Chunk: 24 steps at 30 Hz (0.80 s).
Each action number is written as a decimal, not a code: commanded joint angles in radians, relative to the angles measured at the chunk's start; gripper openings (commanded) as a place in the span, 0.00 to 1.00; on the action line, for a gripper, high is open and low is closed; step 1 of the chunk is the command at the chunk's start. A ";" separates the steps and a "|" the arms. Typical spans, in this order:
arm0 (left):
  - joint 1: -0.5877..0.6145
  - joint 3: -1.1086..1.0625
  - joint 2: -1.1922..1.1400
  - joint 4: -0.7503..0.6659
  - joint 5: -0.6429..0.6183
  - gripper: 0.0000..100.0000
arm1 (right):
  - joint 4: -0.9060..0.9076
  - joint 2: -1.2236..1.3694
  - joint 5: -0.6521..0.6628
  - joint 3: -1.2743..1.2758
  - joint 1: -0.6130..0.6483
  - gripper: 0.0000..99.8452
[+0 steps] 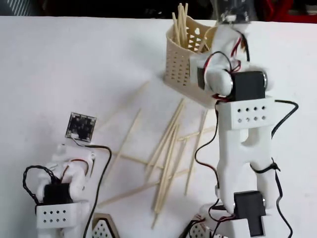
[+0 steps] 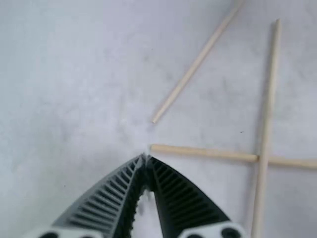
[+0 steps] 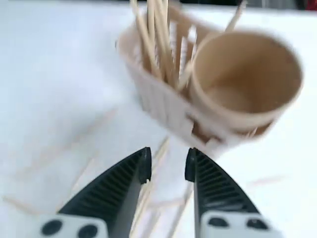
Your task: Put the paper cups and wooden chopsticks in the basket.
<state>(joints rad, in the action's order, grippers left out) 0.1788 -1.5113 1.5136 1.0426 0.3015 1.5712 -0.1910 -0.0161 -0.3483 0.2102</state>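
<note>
The basket (image 1: 181, 64) stands near the far edge of the white counter (image 1: 59, 64), turned at an angle. A bunch of chopsticks (image 1: 182, 25) stands upright in it. The right wrist view shows a paper cup (image 3: 245, 79) also sitting in the basket (image 3: 158, 99) beside those sticks, mouth open toward the camera.

The right arm (image 1: 245, 134) stretches from the near edge up to the basket. The right hand (image 3: 167, 166) hangs just in front of the basket, its fingers slightly spread with nothing between them.

The loose chopsticks (image 1: 166, 144) lie scattered and crossing one another in the middle of the counter, between the basket and the near edge.

The left arm (image 1: 62, 193) sits by the near left corner. The left hand (image 2: 147, 161) is pressed together and holds nothing, low over the counter. Its tip is just beside the end of one chopstick (image 2: 203, 152), which another stick (image 2: 267, 119) crosses.
</note>
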 commanded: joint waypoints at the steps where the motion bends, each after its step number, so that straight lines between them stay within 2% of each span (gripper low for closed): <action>1: 0.002 0.003 0.010 -0.015 0.012 0.03 | 0.125 -0.010 0.008 -0.044 0.024 0.12; 5: 0.002 0.003 0.010 -0.015 0.012 0.03 | 0.148 -0.016 0.000 0.014 0.031 0.12; 9: 0.002 0.003 0.010 -0.015 0.012 0.03 | 0.147 -0.025 -0.008 0.207 0.067 0.12; 11: 0.002 0.003 0.010 -0.015 0.012 0.03 | 0.130 -0.015 -0.074 0.296 0.091 0.12; 15: 0.001 0.003 0.010 -0.015 0.012 0.03 | -0.039 -0.015 -0.178 0.470 0.131 0.13; 18: 0.001 0.003 0.010 -0.015 0.012 0.03 | -0.185 -0.015 -0.230 0.578 0.154 0.19; 24: 0.001 0.003 0.010 -0.015 0.012 0.03 | -0.421 -0.005 -0.285 0.710 0.157 0.22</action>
<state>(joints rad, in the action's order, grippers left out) 0.1788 -1.5113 1.5136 1.0426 0.3030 1.2474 -0.1926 -0.2785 0.3360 0.3606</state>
